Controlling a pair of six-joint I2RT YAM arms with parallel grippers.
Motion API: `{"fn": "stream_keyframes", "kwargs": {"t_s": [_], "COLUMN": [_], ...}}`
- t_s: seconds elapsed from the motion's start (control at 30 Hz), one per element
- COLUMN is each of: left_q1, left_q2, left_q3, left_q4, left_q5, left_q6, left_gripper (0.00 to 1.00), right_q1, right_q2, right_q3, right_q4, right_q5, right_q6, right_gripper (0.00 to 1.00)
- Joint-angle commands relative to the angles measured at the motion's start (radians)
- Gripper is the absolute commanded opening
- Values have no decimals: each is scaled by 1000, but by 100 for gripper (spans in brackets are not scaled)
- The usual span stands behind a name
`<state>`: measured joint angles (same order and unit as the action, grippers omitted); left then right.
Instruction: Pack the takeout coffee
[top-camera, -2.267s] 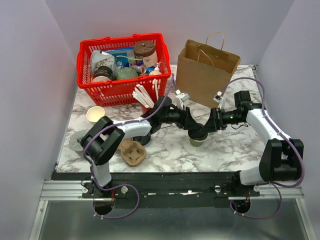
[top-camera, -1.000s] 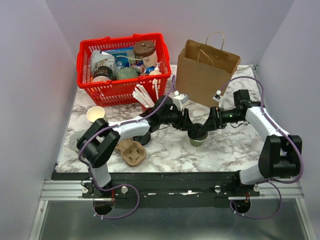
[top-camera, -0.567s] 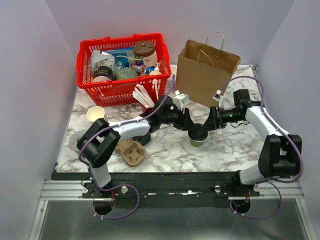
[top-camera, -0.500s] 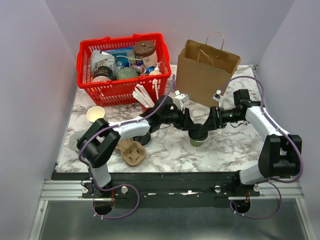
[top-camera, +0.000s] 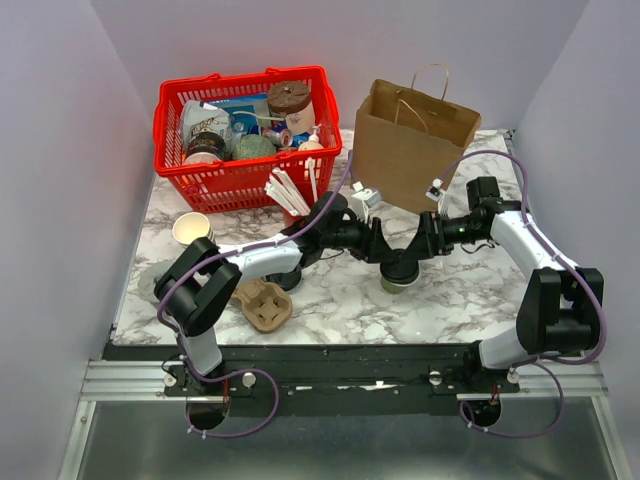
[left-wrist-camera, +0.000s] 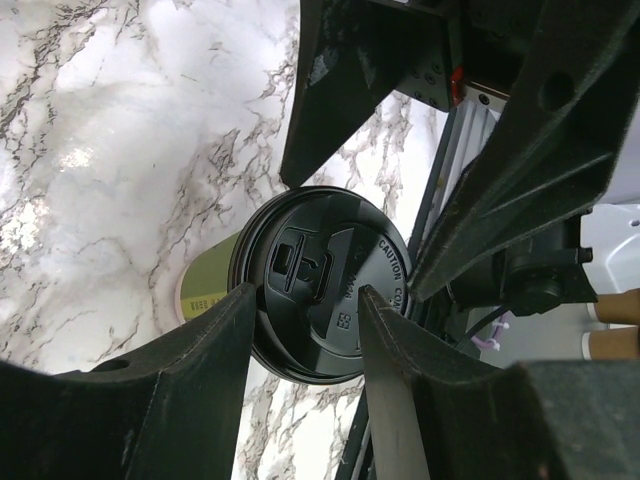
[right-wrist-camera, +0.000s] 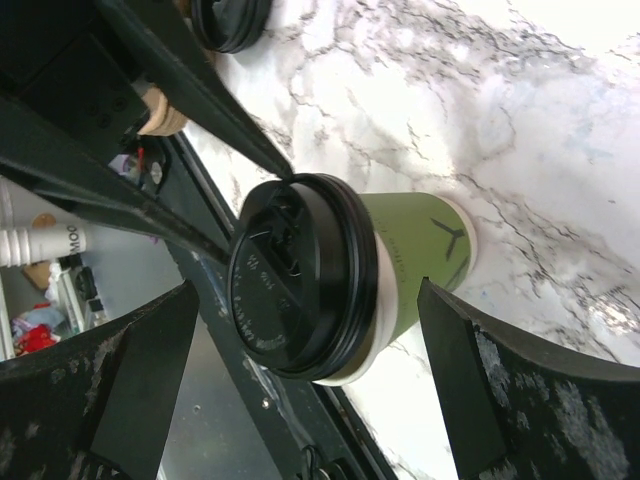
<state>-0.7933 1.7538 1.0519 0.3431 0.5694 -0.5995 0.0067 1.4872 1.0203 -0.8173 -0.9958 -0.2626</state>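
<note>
1. Two pincers are meeting at the takeout coffee (top-camera: 403, 274), which is standing upright on the marble table (top-camera: 330, 305), near the front of the brown paper bag (top-camera: 412, 140).
2. My left gripper (left-wrist-camera: 308, 292) is half open over the top of the black lid (left-wrist-camera: 320, 245), its fingers closer together than the rim is wide.
3. My right gripper (right-wrist-camera: 308, 290) is spreading fully wide, straddling the cup's green wall without touching it.
4. I am judging a lid grip risky for lifting, since the lid could pop off.
5. Doing this well means closing the right fingers squarely on the cup body, just under the lid, before the left moves away.
6. I am planning a gentle squeeze, because the paper wall could buckle.
</note>
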Motion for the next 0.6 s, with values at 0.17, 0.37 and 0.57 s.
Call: {"fn": "stream_keyframes", "kwargs": {"t_s": [0.17, 0.37, 0.57], "left_q1": [-12, -11, -11], "left_q2": [4, -10, -16], "left_q3": [20, 22, 22], "left_q4": [-1, -32, -36], "left_q5": [18, -13, -17], "left_q6": [24, 44, 53], "left_gripper": [53, 53, 52], "right_q1": [-2, -2, -2], "right_q2": [-1, -31, -44], "right_q3": [21, 4, -3], "right_q4": [-17, -19, -22], "right_q5": [78, 82, 75], "right_q6": [-12, -4, 11], "right_gripper": [100, 100, 100]}}
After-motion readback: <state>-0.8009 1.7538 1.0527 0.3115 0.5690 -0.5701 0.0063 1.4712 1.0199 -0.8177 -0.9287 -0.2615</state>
